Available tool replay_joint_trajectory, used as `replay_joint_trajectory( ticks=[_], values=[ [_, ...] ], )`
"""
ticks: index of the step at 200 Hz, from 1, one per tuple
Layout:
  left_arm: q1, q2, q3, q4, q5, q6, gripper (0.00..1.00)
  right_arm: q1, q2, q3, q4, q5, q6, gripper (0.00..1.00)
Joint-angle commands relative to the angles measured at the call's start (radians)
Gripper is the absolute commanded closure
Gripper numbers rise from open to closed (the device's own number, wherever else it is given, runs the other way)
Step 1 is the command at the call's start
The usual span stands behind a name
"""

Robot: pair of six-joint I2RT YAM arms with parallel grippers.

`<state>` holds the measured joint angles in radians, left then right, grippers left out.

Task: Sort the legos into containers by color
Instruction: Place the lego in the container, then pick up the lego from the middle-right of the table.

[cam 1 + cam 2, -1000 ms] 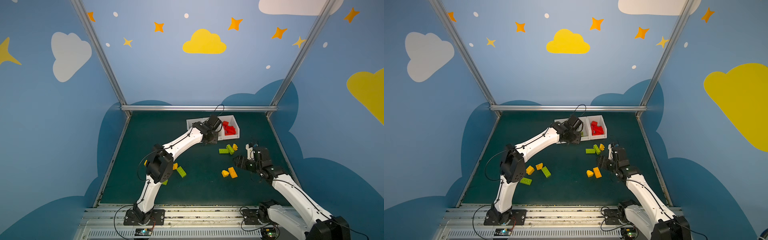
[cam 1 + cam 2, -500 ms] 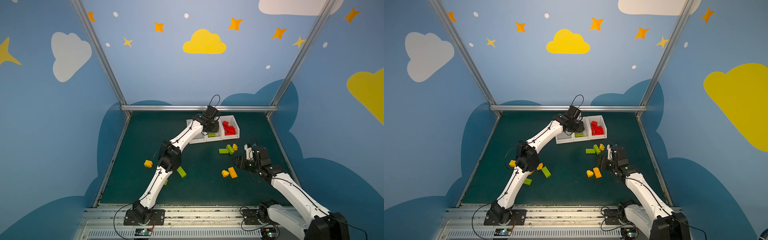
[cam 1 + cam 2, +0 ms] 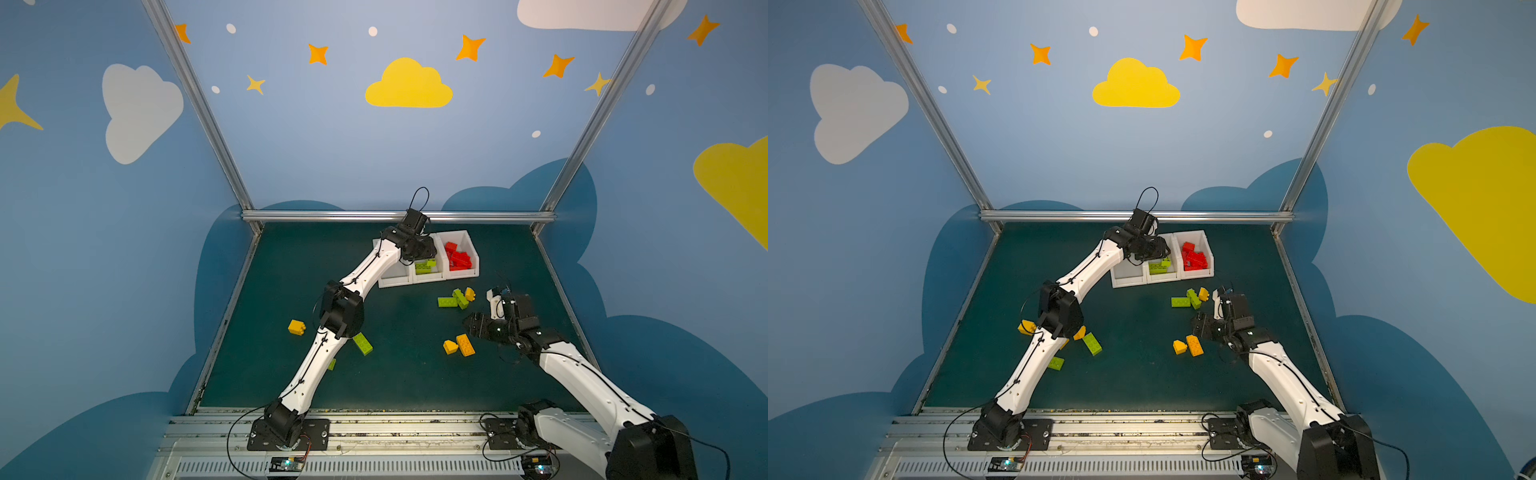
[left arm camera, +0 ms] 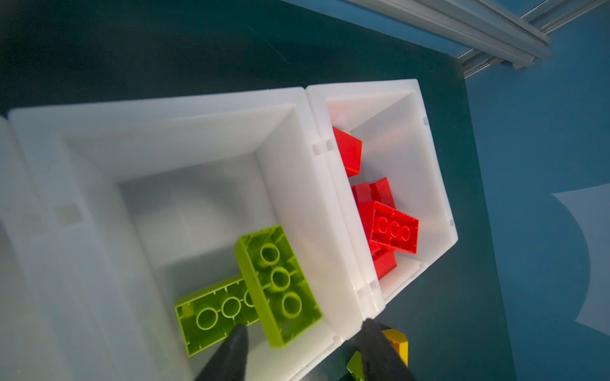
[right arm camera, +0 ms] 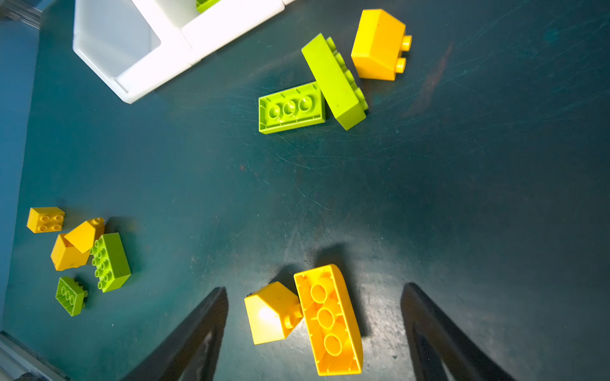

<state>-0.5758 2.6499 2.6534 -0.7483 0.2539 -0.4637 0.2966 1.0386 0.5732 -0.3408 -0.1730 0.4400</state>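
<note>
The left gripper is held over the middle bin, jaws parted and empty, so that the green brick, seemingly free though blurred, is left atop a second green brick, while the right gripper is spread wide over the long yellow brick on the mat, positioned for picking.

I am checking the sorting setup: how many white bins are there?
3, in a row at the back: the empty-looking bin, the middle bin with green bricks, and the end bin with red bricks. None seems hidden.
</note>
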Motion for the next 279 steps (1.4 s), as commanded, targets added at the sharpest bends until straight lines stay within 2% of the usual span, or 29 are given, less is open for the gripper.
replay_joint_trajectory(
  ticks=[1, 22, 41, 64, 102, 124, 142, 163, 198, 219, 228, 247, 279],
  values=[
    [-0.001, -0.049, 0.019, -0.011, 0.01, 0.013, 0.37, 0.008, 0.011, 0.044, 0.005, 0.009, -0.009, 0.19],
    [-0.001, -0.103, 0.008, -0.048, 0.007, 0.011, 0.35, 0.008, 0.041, 0.075, 0.005, 0.019, -0.006, 0.22],
    [-0.009, -0.199, -0.08, -0.053, -0.003, 0.018, 0.35, 0.006, 0.084, 0.12, 0.004, 0.034, 0.0, 0.3],
    [-0.038, -0.38, -0.332, 0.014, -0.036, 0.035, 0.35, 0.002, 0.152, 0.173, 0.009, 0.037, 0.012, 0.37],
    [-0.091, -0.718, -0.849, 0.266, -0.105, 0.006, 0.35, -0.004, 0.304, 0.303, -0.032, 0.039, -0.02, 0.51],
    [-0.103, -0.857, -1.058, 0.335, -0.12, -0.03, 0.35, -0.005, 0.409, 0.381, -0.068, 0.047, -0.017, 0.6],
    [-0.114, -0.958, -1.208, 0.367, -0.145, -0.046, 0.36, -0.006, 0.482, 0.426, -0.074, 0.047, -0.014, 0.64],
    [-0.124, -1.058, -1.348, 0.375, -0.168, -0.056, 0.36, -0.006, 0.562, 0.484, -0.102, 0.066, -0.029, 0.65],
    [-0.128, -1.193, -1.561, 0.389, -0.192, -0.098, 0.36, -0.006, 0.631, 0.528, -0.117, 0.1, -0.038, 0.6],
    [-0.136, -1.245, -1.656, 0.399, -0.204, -0.12, 0.36, -0.007, 0.648, 0.531, -0.109, 0.112, -0.038, 0.49],
    [-0.138, -1.262, -1.685, 0.397, -0.208, -0.128, 0.36, -0.006, 0.657, 0.535, -0.108, 0.114, -0.04, 0.48],
    [-0.14, -1.288, -1.733, 0.392, -0.214, -0.14, 0.36, -0.006, 0.683, 0.545, -0.109, 0.123, -0.044, 0.49],
    [-0.143, -1.312, -1.77, 0.394, -0.221, -0.15, 0.36, -0.006, 0.727, 0.569, -0.101, 0.133, -0.043, 0.6]
  ],
)
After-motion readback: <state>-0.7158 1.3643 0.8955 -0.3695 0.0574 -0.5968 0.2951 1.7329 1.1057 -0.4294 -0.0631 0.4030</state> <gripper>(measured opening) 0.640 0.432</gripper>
